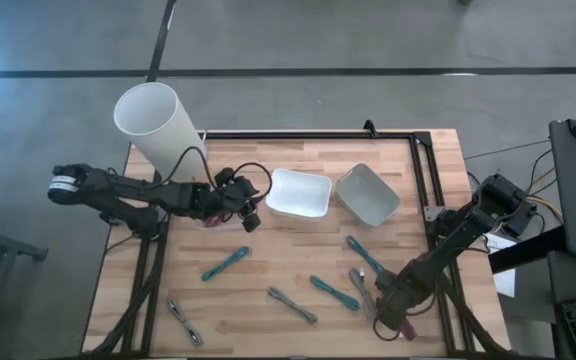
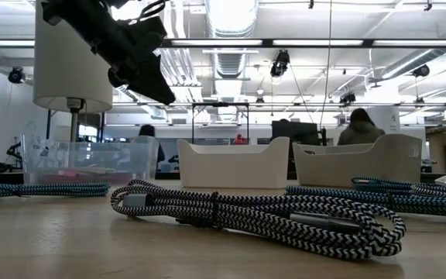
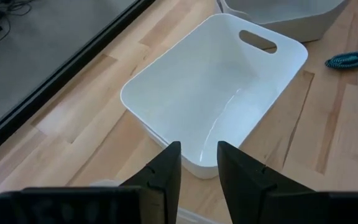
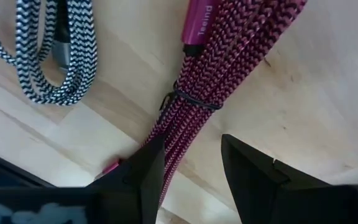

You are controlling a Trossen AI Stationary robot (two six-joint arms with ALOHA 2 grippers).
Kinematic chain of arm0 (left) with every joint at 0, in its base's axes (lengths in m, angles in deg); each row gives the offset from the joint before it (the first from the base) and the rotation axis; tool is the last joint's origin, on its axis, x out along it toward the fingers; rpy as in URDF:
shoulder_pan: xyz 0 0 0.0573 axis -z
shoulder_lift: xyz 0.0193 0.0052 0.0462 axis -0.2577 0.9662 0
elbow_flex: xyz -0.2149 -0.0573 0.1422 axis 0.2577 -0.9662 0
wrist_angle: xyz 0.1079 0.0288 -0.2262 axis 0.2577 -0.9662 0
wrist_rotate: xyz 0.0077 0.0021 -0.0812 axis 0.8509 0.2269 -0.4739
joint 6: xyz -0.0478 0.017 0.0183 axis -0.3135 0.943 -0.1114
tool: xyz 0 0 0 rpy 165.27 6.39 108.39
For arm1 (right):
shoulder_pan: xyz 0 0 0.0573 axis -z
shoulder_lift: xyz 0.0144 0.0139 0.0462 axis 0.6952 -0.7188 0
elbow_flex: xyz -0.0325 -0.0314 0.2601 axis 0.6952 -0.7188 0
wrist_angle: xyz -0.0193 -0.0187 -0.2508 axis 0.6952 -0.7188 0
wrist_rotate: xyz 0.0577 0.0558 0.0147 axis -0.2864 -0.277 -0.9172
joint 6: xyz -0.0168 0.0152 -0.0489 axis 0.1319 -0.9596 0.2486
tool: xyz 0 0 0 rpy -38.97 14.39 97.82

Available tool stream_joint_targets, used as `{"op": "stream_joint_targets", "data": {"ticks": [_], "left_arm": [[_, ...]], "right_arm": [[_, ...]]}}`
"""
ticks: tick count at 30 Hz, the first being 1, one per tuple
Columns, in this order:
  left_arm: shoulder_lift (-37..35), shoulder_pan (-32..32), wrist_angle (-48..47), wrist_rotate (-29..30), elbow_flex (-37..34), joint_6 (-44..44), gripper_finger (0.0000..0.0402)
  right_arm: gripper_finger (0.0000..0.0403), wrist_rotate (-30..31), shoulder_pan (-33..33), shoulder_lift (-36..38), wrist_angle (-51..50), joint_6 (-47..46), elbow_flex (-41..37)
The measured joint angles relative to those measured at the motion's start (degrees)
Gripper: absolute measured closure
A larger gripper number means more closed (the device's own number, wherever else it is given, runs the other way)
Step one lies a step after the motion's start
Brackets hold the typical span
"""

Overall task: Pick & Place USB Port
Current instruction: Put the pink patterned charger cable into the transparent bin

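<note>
Straddling a bundled magenta braided USB cable (image 4: 219, 59) at the table's near edge, the right gripper (image 4: 191, 165) has its fingers spread, one on each side of the bundle. A black-and-white braided cable (image 4: 39, 50) lies just beside it. Farther back, the left gripper (image 3: 197, 168) hovers with fingers parted over the white rectangular plastic bin (image 3: 216, 93).

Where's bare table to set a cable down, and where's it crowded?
Free: the wood strip behind the white bin and grey bin, and the patch between the left gripper and the teal cable. Both bins look empty. Crowded: the front right, where bundled cables lie near the right gripper, which straddles the pink cable.
</note>
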Motion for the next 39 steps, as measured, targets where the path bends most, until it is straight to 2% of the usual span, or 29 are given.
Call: {"op": "stream_joint_targets", "data": {"ticks": [4,8,10,18,22,32,36,39], "left_arm": [[0.0,0.0,0.1,0.0,0.0,0.0,0.0293],[0.0,0.0,0.4,0.0,0.0,0.0,0.0293],[0.0,0.0,0.4,0.0,0.0,0.0,0.0293],[0.0,0.0,0.3,0.0,0.0,0.0,0.0293],[0.0,0.0,0.3,0.0,0.0,0.0,0.0293],[0.0,0.0,0.4,0.0,0.0,0.0,0.0293],[0.0,0.0,0.5,0.0,0.0,0.0,0.0293],[0.0,0.0,0.6,0.0,0.0,0.0,0.0293]], "right_arm": [[0.0248,1.0,0.0,1.1,-0.3,-0.2,0.3],[0.0257,7.6,0.0,1.9,0.0,0.4,0.8],[0.0263,8.9,0.0,1.9,0.3,0.1,0.7],[0.0288,2.4,-0.3,-2.5,2.3,-0.7,0.5],[0.0299,2.4,-0.2,-3.1,1.9,1.9,0.8],[0.0371,6.5,0.2,2.9,1.2,6.0,0.3],[0.0377,7.0,0.1,6.2,1.1,6.6,0.3],[0.0378,12.1,0.1,9.5,1.0,8.8,0.3]]}}
